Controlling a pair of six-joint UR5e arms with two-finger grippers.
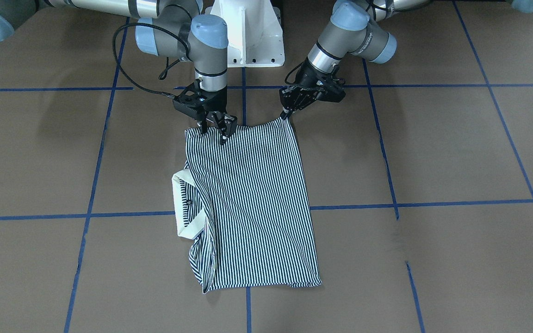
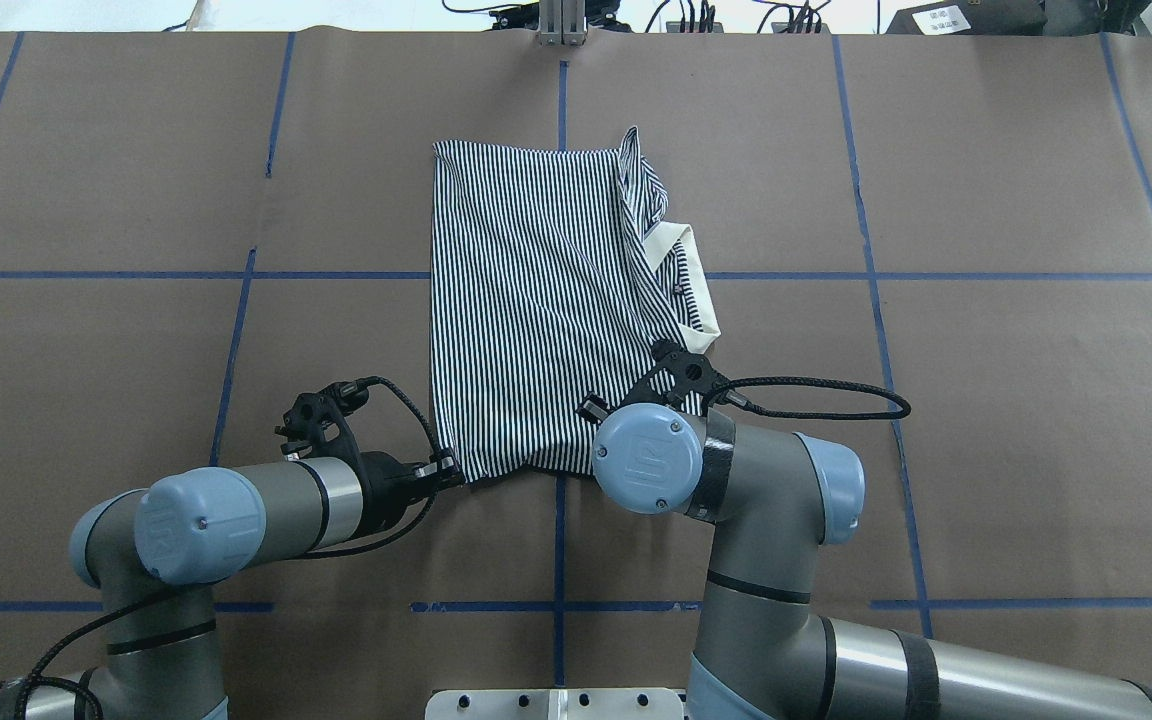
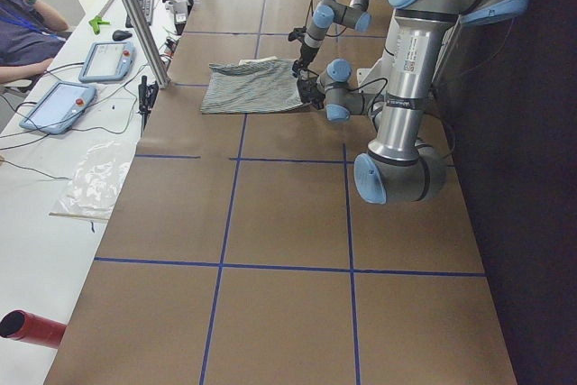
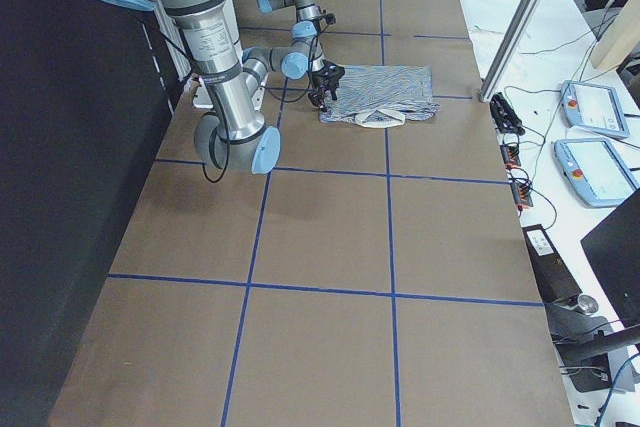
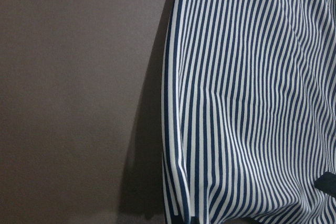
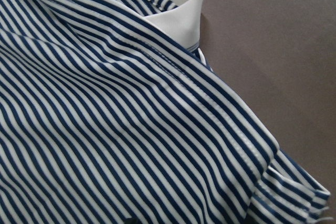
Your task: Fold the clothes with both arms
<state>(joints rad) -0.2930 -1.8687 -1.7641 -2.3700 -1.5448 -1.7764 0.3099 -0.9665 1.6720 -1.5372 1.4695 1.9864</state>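
Observation:
The striped polo shirt (image 1: 257, 199) lies folded into a long rectangle on the brown table, its cream collar (image 1: 181, 178) sticking out at one side. My left gripper (image 1: 286, 113) is shut on the shirt's near corner, which rises to a small peak; from overhead this gripper (image 2: 448, 472) sits at the shirt's (image 2: 536, 300) near left corner. My right gripper (image 1: 213, 132) stands open, fingertips down over the near edge by the collar side; overhead its own wrist hides it. Both wrist views show striped cloth (image 5: 252, 103), and the collar (image 6: 178, 17) shows in the right one.
The white pedestal base (image 1: 252, 32) stands just behind both grippers. Blue tape lines (image 1: 387, 203) mark a grid on the table. A side bench with tablets (image 3: 54, 105) and a metal post (image 3: 135, 15) borders the far edge.

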